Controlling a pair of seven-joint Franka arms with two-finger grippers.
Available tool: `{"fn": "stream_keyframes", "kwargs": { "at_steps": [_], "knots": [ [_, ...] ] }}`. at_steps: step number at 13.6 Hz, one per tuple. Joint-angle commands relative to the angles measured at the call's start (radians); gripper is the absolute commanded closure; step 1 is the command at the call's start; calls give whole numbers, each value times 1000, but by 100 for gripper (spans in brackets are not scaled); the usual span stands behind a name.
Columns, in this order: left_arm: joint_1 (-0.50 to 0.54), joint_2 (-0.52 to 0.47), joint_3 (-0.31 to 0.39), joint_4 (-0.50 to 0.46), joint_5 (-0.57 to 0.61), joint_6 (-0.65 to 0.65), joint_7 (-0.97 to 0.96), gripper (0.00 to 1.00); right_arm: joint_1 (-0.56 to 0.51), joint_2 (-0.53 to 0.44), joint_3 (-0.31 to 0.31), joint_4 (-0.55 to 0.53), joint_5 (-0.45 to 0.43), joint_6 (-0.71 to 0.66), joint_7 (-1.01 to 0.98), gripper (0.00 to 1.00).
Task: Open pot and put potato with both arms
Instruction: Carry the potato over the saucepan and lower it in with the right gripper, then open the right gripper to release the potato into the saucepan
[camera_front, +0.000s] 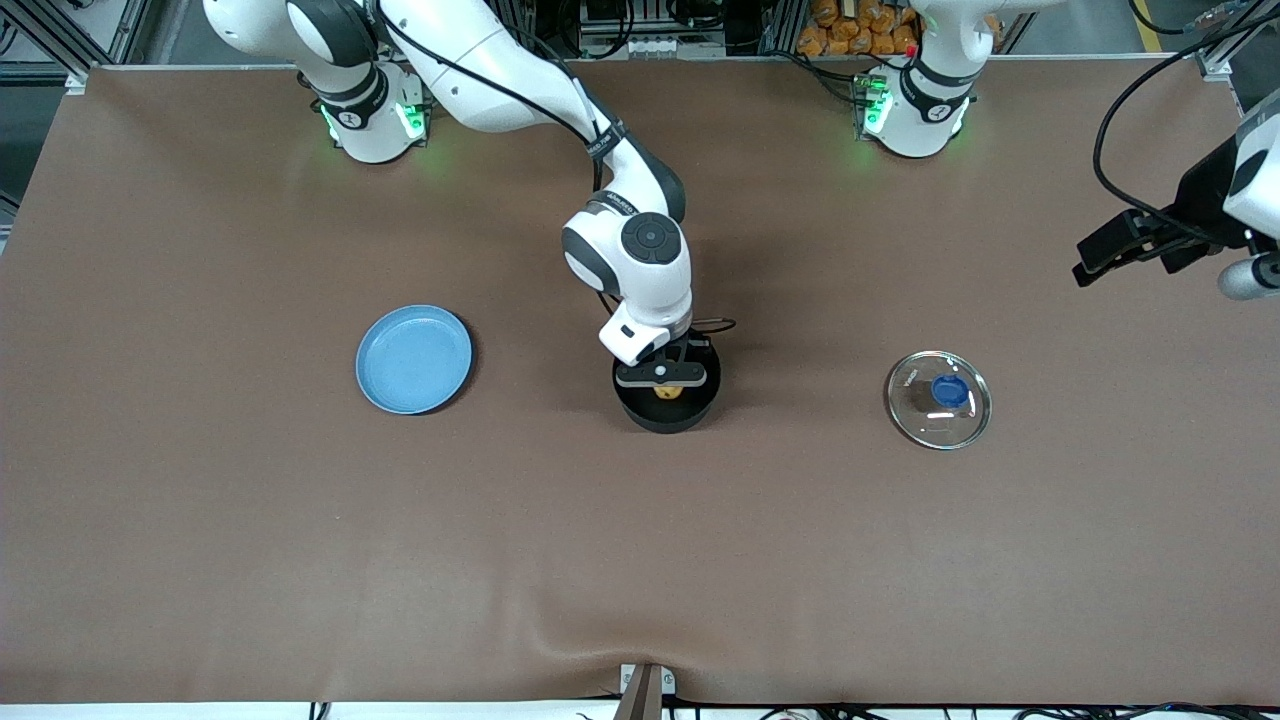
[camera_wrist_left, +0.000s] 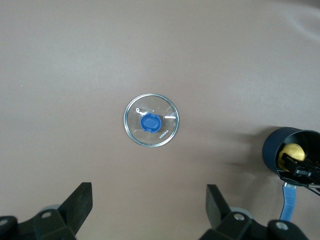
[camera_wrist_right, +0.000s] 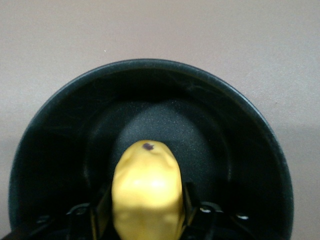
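Two arms share the job: right gripper (camera_front: 668, 385) clasps the potato (camera_wrist_right: 146, 195) inside the uncovered pot (camera_front: 667, 398), release due next; left gripper (camera_wrist_left: 149, 207), spread empty, waits above the lid (camera_front: 938, 398).

Desk and surroundings, as I see them from my station.

Brown cover (camera_front: 200, 520) spans the desk, creased at the near edge; metal framing (camera_front: 40, 30), cables (camera_front: 1150, 90) and orange items (camera_front: 850, 30) sit past its top edge.
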Motion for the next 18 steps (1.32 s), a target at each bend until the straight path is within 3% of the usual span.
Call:
{"fn": "stream_keyframes", "kwargs": {
  "at_steps": [1, 5, 7, 12, 14, 17, 18],
  "knots": [
    [7, -39, 4, -5, -22, -30, 3, 0, 13, 12, -15, 28, -7, -8, 21, 0],
    [-9, -59, 18, -5, -42, -34, 9, 0, 12, -10, -15, 28, -6, -18, 15, 0],
    [-116, -52, 125, -4, -34, -37, 25, 0, 4, -45, -17, 28, 2, -49, 10, 0],
    [-129, -42, 138, -4, -43, -89, 50, 0, -85, -272, 5, 25, 11, -303, -13, 1],
    [-121, -45, 118, -5, -40, -90, 52, 0, -131, -359, 26, 18, 11, -400, -77, 1],
    [36, -44, -51, -4, -32, -83, 50, 0, -218, -487, 47, 8, 11, -562, -141, 0],
    [37, -45, -51, -4, -34, -83, 50, 0, -250, -533, 51, -7, 11, -607, -186, 0]
  ]
}}
